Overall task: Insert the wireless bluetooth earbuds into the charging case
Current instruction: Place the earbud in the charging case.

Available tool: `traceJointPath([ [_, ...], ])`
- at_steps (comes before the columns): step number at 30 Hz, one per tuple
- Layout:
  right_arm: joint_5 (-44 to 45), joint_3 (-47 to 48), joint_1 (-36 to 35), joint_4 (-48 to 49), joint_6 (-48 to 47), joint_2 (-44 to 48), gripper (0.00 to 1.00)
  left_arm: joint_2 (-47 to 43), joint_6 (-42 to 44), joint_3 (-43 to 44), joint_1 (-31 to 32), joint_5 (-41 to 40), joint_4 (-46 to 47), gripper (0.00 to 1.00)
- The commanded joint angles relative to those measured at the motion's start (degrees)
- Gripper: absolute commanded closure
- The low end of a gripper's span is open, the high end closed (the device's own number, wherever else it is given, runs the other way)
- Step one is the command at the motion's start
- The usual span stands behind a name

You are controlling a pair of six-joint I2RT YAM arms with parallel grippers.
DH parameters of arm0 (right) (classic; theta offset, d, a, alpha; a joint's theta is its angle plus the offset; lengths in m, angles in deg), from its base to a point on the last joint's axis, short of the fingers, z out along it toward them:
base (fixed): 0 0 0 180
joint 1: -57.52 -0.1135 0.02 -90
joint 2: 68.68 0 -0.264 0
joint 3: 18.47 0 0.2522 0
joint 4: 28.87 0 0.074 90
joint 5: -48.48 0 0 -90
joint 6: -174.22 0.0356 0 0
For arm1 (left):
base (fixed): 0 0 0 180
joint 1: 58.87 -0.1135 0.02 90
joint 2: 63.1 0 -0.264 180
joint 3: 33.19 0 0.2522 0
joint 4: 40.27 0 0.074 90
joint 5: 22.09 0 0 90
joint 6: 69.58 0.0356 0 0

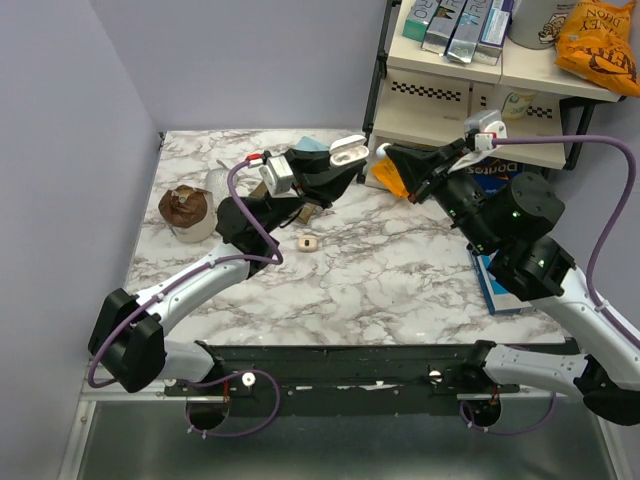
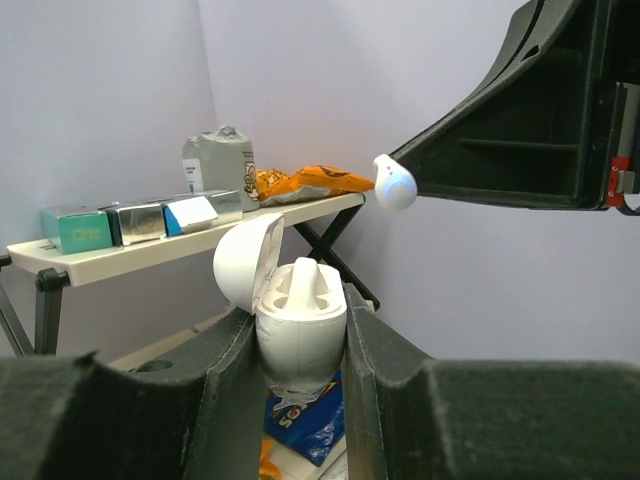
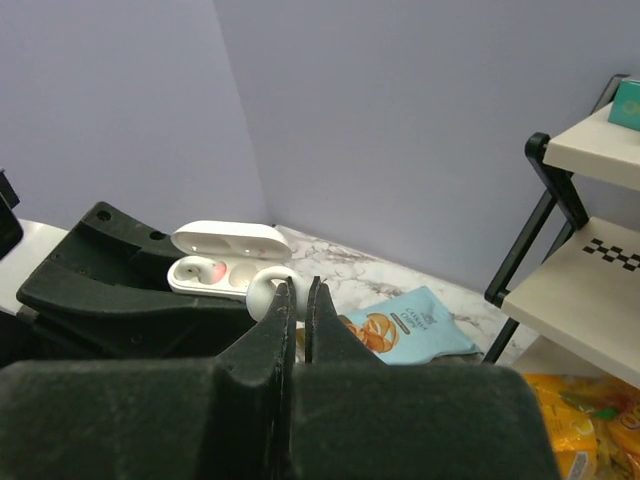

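Note:
My left gripper is shut on the white charging case and holds it above the table with its lid open. In the left wrist view the case sits upright between the fingers, lid tipped left. My right gripper is shut on a white earbud and holds it just right of the case's open wells. The bud also shows in the left wrist view at the right gripper's tip. A small white-tan piece lies on the marble; it looks like a small block.
A shelf unit with boxes and an orange chip bag stands at the back right. A blue snack packet and an orange packet lie under the grippers. A brown bag in a pale container sits at the left. A blue box lies at the right.

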Motion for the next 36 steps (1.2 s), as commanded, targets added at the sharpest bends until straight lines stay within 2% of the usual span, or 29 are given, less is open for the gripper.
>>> traceJointPath([
  [1,-3.7,1.0,-0.4,1.2,-2.4,-1.8,0.99,0.0,1.5,0.6,1.1,1.4,1.8,1.00],
  [20,-4.0,0.3,-0.8,2.8,-3.9,-5.4,0.99,-0.9,1.9,-0.5,2.3,0.2,0.4,1.00],
  [31,-4.3,-4.3,-1.2,4.9,-6.3,-4.2,0.99,-1.3,0.8,-0.9,2.3,-0.7,1.6,1.00],
  [36,-3.5,-5.5,-1.3,4.9,-6.9,-2.6,0.90,-1.2,1.0,-1.0,2.3,-0.9,1.6,1.00],
])
